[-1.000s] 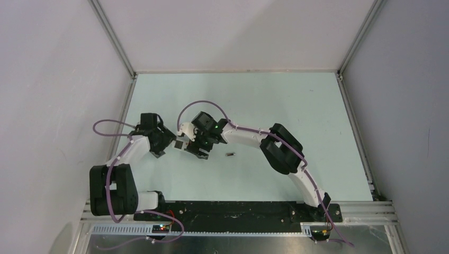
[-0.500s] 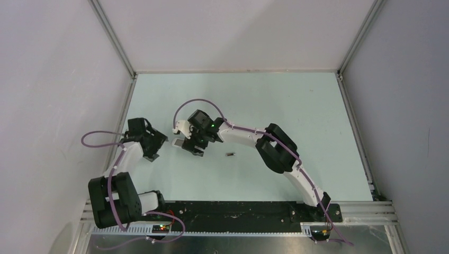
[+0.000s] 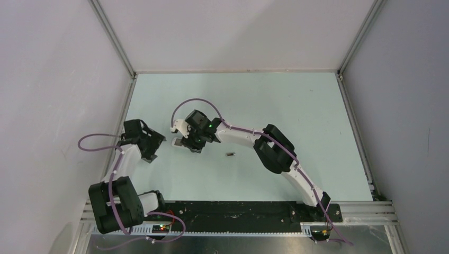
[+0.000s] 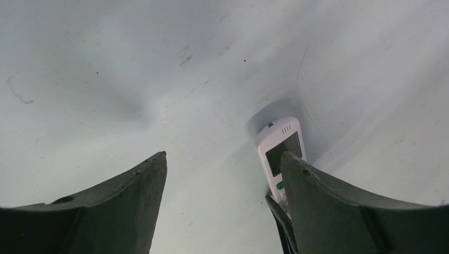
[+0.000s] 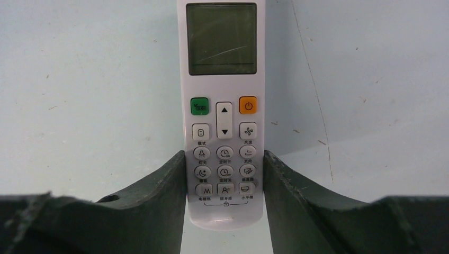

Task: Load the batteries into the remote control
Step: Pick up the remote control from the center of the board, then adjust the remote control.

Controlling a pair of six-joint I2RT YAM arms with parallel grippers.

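Right jaws on remote (image 5: 224,114) (Chinese labels)

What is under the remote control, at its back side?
Only the table shows around the remote control, held face-on in the right gripper. Its back is covered.

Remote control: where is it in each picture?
Top external: the remote control sits left of centre, under the right gripper.
Left wrist: the remote control is right of centre, display showing.
Right wrist: the remote control fills the middle, top to bottom.
Shared landmark: the right gripper's dark fingers clamp its sides.
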